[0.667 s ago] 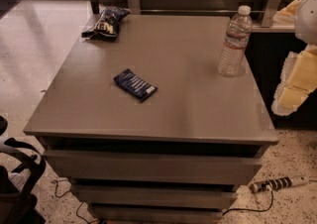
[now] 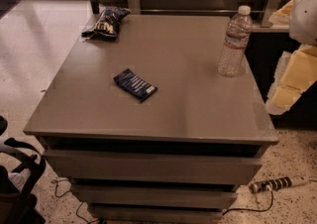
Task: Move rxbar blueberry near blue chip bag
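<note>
The rxbar blueberry (image 2: 134, 84) is a small flat dark-blue wrapper with pale print, lying slantwise left of the middle of the grey cabinet top (image 2: 188, 104). The blue chip bag (image 2: 106, 23) is a puffy dark-blue bag with pale lettering at the far left corner of the top, well apart from the bar. A white and yellowish shape at the right edge looks like my gripper (image 2: 22, 161); it sits above the level of the top, beside the water bottle, far from both things. It holds nothing that I can see.
A clear plastic water bottle (image 2: 234, 42) with a white cap stands upright near the right edge of the top. White and yellowish arm parts (image 2: 297, 69) fill the right edge of the view. A power strip (image 2: 277, 184) and cables lie on the floor.
</note>
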Controlling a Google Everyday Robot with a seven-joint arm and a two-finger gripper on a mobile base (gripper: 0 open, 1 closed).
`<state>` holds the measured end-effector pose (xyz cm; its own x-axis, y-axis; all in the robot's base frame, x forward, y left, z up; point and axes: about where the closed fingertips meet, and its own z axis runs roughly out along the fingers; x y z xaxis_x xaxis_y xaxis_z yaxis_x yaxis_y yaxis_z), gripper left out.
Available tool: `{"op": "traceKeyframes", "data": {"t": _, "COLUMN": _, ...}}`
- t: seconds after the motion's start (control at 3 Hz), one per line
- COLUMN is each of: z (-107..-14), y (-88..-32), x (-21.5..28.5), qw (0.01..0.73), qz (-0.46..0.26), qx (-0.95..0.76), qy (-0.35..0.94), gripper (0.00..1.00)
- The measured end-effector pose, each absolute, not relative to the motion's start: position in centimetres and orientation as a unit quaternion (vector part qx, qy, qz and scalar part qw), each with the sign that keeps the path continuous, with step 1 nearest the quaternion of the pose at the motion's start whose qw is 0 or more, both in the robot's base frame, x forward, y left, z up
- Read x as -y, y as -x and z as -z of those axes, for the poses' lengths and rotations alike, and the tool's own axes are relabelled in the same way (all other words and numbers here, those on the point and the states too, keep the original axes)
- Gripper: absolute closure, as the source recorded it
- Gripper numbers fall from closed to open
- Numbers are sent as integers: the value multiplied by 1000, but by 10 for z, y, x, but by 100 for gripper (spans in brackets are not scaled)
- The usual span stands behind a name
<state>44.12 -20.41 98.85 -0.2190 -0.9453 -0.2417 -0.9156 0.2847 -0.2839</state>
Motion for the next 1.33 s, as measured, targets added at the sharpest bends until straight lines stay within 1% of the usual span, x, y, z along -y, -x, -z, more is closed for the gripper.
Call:
{"op": "traceKeyframes", "data": {"t": 0.33, "z": -984, "y": -447, "x": 190, "qw": 208, "qz": 7, "qx": -791, "qy": 575, "gripper": 0}}
{"op": "traceKeyframes", "data": {"t": 0.67, "z": -984, "y": -449, "x": 164, "qw": 256, "qz": -32, "qx": -793, "qy": 552, "gripper": 0}}
{"op": "traceKeyframes", "data": {"t": 1.33, "z": -956, "y": -484, "x": 103, "qw": 378, "qz": -130, "qx": -769, "qy": 498, "gripper": 0}}
